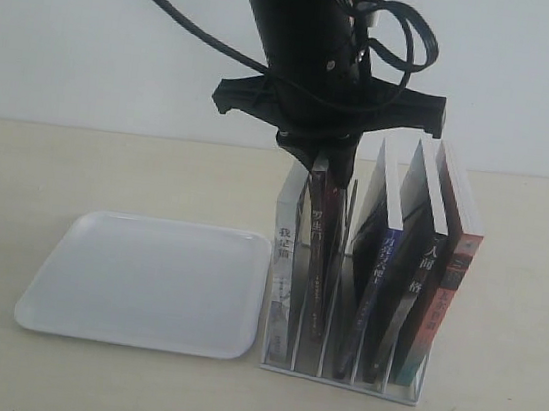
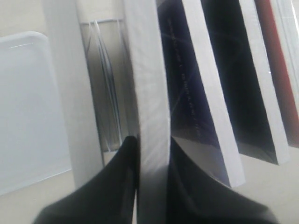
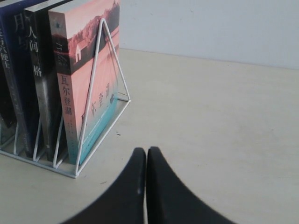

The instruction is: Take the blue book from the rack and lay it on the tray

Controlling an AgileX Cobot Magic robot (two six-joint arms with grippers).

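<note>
The white wire rack (image 1: 334, 379) holds several upright books. The blue book (image 1: 377, 277), with a blue spine and white characters, stands in a middle slot; its dark blue cover (image 2: 187, 84) and its spine (image 3: 16, 70) show in the wrist views. My left gripper (image 1: 324, 162) reaches down from above and is shut on the top edge of the neighbouring dark-red-spined book (image 1: 317, 250), one slot left of the blue book. The white page edge of that gripped book (image 2: 149, 93) sits between the fingers of my left gripper (image 2: 152, 140). My right gripper (image 3: 146, 151) is shut and empty over bare table beside the rack (image 3: 74, 175). The white tray (image 1: 147, 280) lies flat left of the rack.
A pale-spined book (image 1: 282, 266) fills the leftmost slot. A black-spined book (image 1: 415, 281) and a red-and-teal book (image 1: 449, 285) stand right of the blue one. The tray's rim (image 2: 23, 116) lies close to the rack. A white wall runs behind the table.
</note>
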